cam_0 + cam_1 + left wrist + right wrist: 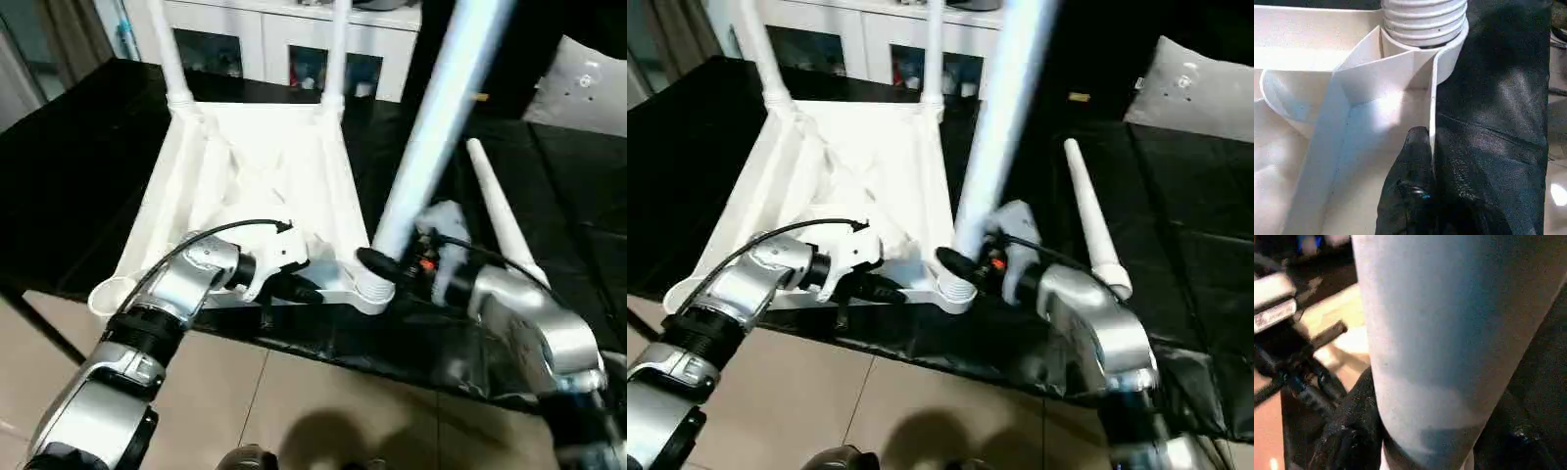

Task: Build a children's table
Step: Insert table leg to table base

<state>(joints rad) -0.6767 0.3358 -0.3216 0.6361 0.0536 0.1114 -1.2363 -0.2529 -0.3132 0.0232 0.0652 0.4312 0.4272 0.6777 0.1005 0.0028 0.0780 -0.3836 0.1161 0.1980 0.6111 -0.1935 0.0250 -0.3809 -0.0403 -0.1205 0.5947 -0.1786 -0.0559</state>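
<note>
The white table top (257, 171) is laid underside-up on the black surface (78, 166). Its near side wall is pinched by the left gripper (1432, 161). A leg (431, 127), seated threaded-end down in the near right corner socket (367, 289), is clasped by the right gripper (387, 262). Two legs are stood in the far sockets; a fourth leg (502, 220) is laid alongside.

A black-covered bench (88, 176) stands on a beige tiled floor (294, 411). At 12 o'clock, a white cabinet (284, 39) with glass doors.
</note>
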